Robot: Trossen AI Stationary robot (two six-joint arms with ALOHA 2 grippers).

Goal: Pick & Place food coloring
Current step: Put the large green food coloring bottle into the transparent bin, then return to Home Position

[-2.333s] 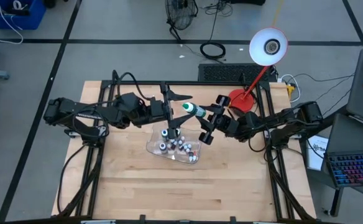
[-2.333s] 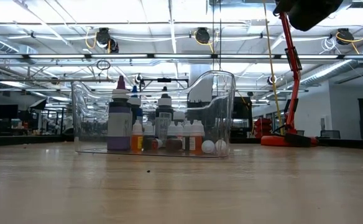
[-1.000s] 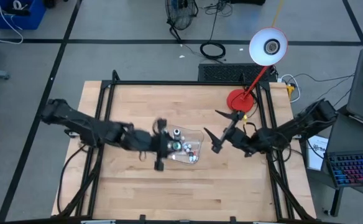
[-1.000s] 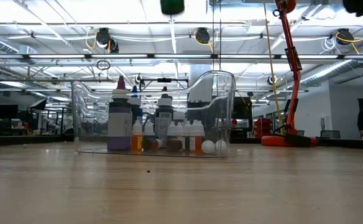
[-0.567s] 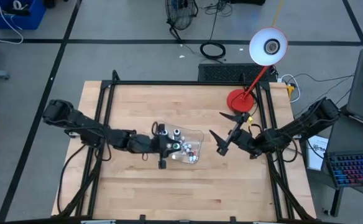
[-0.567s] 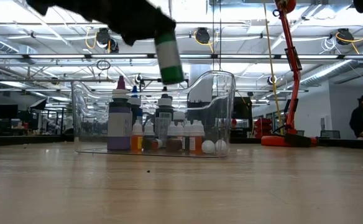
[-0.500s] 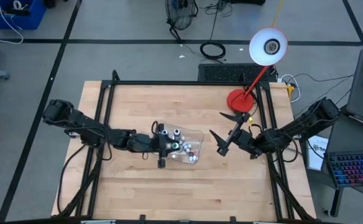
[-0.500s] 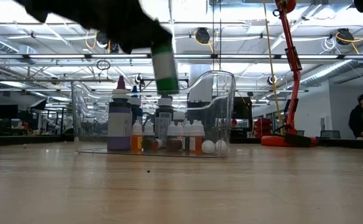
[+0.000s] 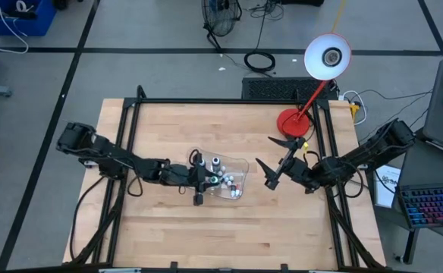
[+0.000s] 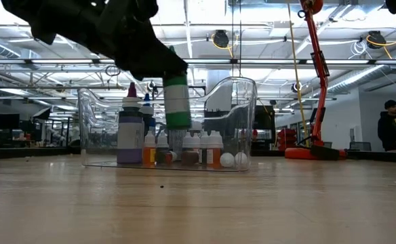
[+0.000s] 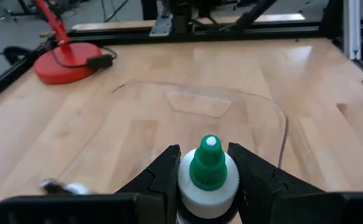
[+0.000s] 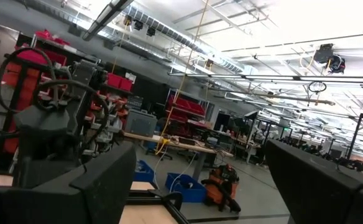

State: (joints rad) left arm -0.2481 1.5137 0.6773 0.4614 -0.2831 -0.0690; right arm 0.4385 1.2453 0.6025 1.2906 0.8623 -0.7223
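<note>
- the left gripper (image 11: 206, 177) is clamped on a green-capped food coloring bottle (image 10: 177, 102), which hangs upright, cap up in the left wrist view, at the near wall of the clear plastic tray (image 10: 242, 102).
- in the high view the left gripper (image 9: 201, 180) sits at the tray's (image 9: 243, 163) left end, beside the small bottles (image 9: 227, 182) crowded in its middle and right.
- the right gripper (image 9: 269, 163) waits apart from the tray on the right, its fingers spread wide and holding nothing.
- risk: the bottle's base could come down on the caps of the bottles (image 10: 198, 148) below and topple them, or tip over itself on release.
- risk: whether the bottle is inside or outside the near wall cannot be told; if it catches the rim, the light tray could slide on the wooden table (image 9: 206, 235).
- risk: a slightly tilted release would leave it leaning on its neighbours.
</note>
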